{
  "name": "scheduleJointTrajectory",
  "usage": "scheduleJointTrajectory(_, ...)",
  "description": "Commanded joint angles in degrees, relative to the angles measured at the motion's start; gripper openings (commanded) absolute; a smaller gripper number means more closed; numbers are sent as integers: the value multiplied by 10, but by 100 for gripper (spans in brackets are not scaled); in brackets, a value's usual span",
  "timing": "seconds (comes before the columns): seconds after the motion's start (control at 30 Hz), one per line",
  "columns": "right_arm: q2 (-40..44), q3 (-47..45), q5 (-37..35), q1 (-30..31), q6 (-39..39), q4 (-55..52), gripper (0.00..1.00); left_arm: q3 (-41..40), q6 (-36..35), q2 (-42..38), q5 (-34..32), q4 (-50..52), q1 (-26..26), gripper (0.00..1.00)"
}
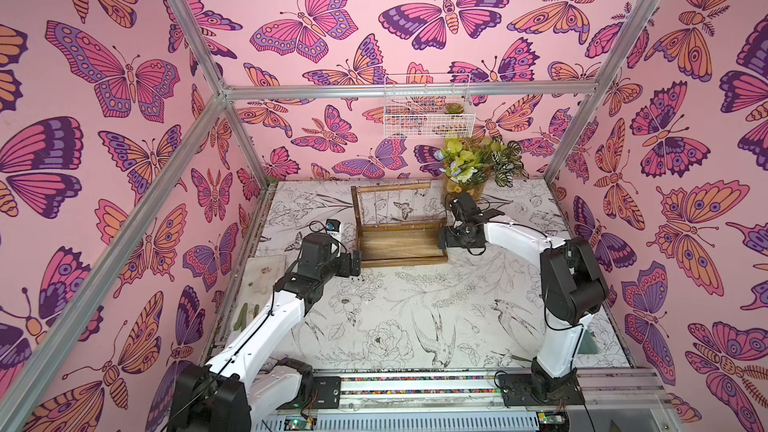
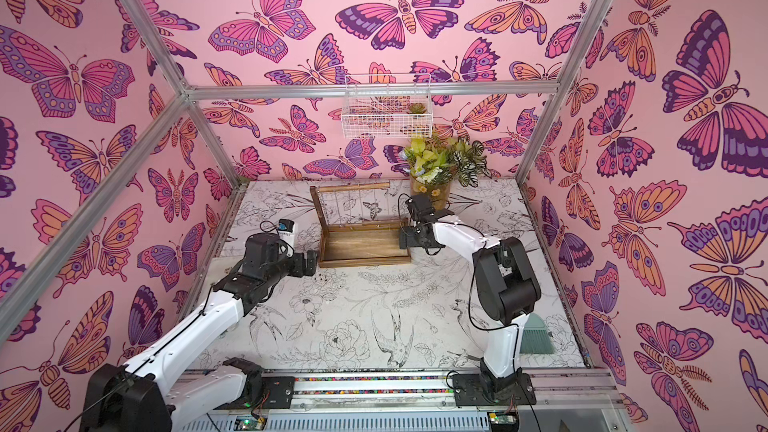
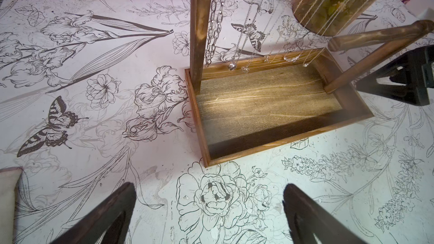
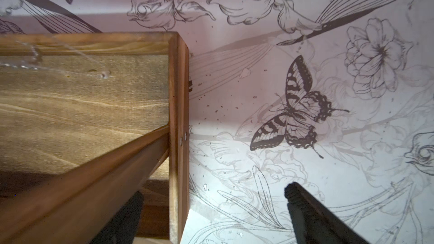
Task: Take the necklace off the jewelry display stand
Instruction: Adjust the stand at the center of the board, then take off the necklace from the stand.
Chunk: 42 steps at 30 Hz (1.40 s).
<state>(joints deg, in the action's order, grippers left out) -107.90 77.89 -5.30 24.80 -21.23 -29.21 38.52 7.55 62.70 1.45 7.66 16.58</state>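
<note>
Left gripper (image 1: 355,263) open beside stand's (image 1: 403,261) front-left corner; right gripper (image 1: 444,238) open astride right end. Necklaces (image 3: 212,31) hung from crosswise bar (image 1: 390,188) beyond.

White wire basket (image 1: 428,124) against butterfly wall (image 1: 332,56), flower vase (image 1: 471,189) below, floral table (image 1: 395,305).

The left arm (image 1: 266,317) is stretched forward, the left gripper (image 3: 209,187) spread wide. The right arm (image 1: 519,243) is bent inward, the right gripper (image 4: 215,192) likewise spread wide.
</note>
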Motion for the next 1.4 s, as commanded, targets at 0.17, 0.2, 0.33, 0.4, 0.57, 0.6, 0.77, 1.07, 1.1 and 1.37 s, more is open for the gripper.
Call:
scheduleJointTrajectory(0.17, 29, 18, 23, 3, -5, -53, 99, 6, -12, 3, -5, 12, 6, 100)
scheduleJointTrajectory(0.2, 37, 17, 28, 3, -2, -56, 99, 8, -13, 4, -4, 13, 6, 100)
scheduleJointTrajectory(0.33, 66, 16, 53, 3, 19, -81, 99, 15, -12, 8, -2, 17, 7, 100)
scheduleJointTrajectory(0.4, 87, 11, 66, 3, 29, -89, 99, 18, -13, 7, 1, 20, 8, 100)
scheduleJointTrajectory(0.57, 137, 10, 78, 4, 45, -98, 99, 29, -22, 6, 17, 35, 8, 100)
scheduleJointTrajectory(0.6, 146, 11, 83, 3, 50, -93, 99, 34, -26, 7, 25, 40, 8, 100)
scheduleJointTrajectory(0.77, 167, 15, 108, 4, 63, -51, 96, 69, -36, 25, 51, 72, 8, 100)
scheduleJointTrajectory(1.07, 195, -52, 127, 3, 87, 149, 87, 115, -51, 81, 102, 98, 7, 100)
scheduleJointTrajectory(1.1, 187, -52, 131, 3, 91, 162, 86, 115, -51, 84, 105, 97, 7, 100)
scheduleJointTrajectory(1.37, 156, -78, 153, 3, 96, 293, 81, 98, -45, 84, 177, 72, 4, 100)
